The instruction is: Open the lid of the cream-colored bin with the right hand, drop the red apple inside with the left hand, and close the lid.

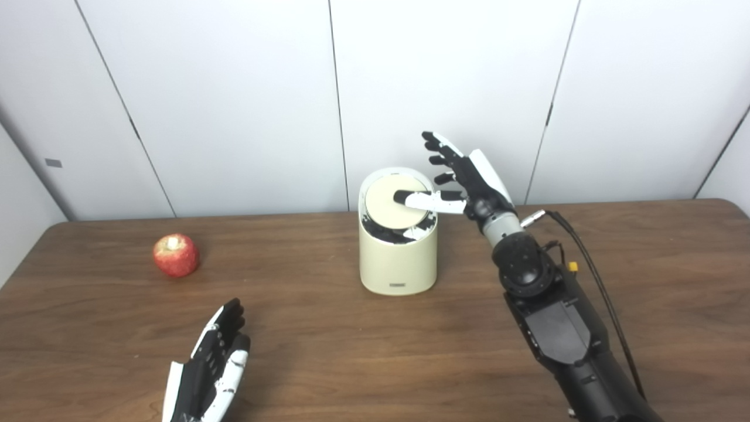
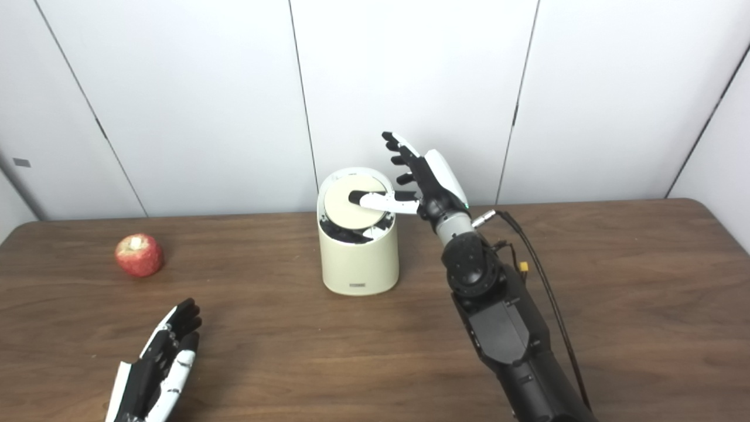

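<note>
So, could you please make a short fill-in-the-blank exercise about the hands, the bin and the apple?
1. The right hand has its thumb on the bin's ____.
2. The red apple lies on the ____.
3. The left hand holds ____.
4. The apple is on the ____ side of the cream-colored bin.

Missing words: lid; table; nothing; left

Cream bin [image 2: 358, 252] mid-desk [image 2: 615, 305] toward far edge, lid [image 2: 353, 209] shut, dark reflection at front. Right hand [image 2: 419, 181] open, thumb on lid. Red apple [image 2: 139, 255] near left edge. Left hand [image 2: 155, 366] open, flat at near-left corner.
</note>
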Controlling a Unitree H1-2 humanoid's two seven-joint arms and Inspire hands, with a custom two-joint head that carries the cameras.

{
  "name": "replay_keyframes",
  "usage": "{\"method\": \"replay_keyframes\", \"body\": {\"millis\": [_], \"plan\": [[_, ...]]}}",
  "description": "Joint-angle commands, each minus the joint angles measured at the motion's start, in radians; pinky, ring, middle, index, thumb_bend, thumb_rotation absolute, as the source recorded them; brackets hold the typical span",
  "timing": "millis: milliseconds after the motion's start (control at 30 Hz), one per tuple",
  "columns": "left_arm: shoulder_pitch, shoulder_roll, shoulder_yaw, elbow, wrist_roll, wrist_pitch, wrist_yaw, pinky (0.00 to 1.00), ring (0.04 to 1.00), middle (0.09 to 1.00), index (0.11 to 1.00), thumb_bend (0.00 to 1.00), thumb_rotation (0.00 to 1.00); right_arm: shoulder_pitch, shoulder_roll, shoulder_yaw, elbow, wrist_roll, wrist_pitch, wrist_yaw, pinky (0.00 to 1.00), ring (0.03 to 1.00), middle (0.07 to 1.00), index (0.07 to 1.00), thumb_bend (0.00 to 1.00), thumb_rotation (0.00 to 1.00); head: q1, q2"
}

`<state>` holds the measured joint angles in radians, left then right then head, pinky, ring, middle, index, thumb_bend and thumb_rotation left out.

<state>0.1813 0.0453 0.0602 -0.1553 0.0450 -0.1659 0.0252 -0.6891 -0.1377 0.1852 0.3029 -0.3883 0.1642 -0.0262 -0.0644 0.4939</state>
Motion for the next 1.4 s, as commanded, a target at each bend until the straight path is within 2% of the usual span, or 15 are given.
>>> {"method": "replay_keyframes", "body": {"millis": [0,333,667,767,933,1133,1367], "plan": [[0.044,-0.043,-0.02,0.056,-0.015,0.005,0.006,0.89,0.895,0.905,0.918,0.4,0.62,-0.075,0.003,0.008,0.001,-0.022,-0.052,-0.023,0.74,0.866,0.907,0.923,0.79,0.42,0.0,0.003],[0.04,-0.047,-0.018,0.063,-0.012,0.003,0.007,0.89,0.894,0.903,0.915,0.41,0.62,-0.104,0.009,0.023,0.101,-0.055,-0.09,-0.067,0.78,0.883,0.909,0.926,0.8,0.34,-0.001,0.002],[0.04,-0.054,-0.012,0.063,-0.034,0.003,0.001,0.9,0.899,0.906,0.921,0.39,0.61,-0.109,-0.024,0.039,0.163,-0.107,-0.177,-0.127,0.78,0.875,0.907,0.91,0.76,0.29,-0.003,0.008],[0.04,-0.054,-0.011,0.064,-0.035,0.002,0.001,0.9,0.901,0.907,0.922,0.4,0.61,-0.109,-0.035,0.046,0.166,-0.121,-0.19,-0.131,0.77,0.875,0.905,0.907,0.78,0.25,-0.002,0.009],[0.041,-0.054,-0.01,0.061,-0.033,0.008,0.002,0.9,0.898,0.903,0.919,0.4,0.62,-0.116,-0.072,0.088,0.166,-0.197,-0.198,-0.134,0.76,0.864,0.891,0.905,0.83,0.24,-0.004,0.016],[0.04,-0.053,-0.011,0.062,-0.029,0.007,0.003,0.9,0.896,0.905,0.919,0.4,0.62,-0.137,-0.105,0.134,0.175,-0.251,-0.203,-0.123,0.79,0.878,0.897,0.91,0.96,0.23,0.0,0.02],[0.037,-0.056,-0.01,0.065,-0.038,0.008,0.002,0.9,0.894,0.905,0.914,0.4,0.59,-0.143,-0.104,0.134,0.184,-0.246,-0.207,-0.127,0.79,0.88,0.894,0.901,0.97,0.22,0.003,0.019]]}}
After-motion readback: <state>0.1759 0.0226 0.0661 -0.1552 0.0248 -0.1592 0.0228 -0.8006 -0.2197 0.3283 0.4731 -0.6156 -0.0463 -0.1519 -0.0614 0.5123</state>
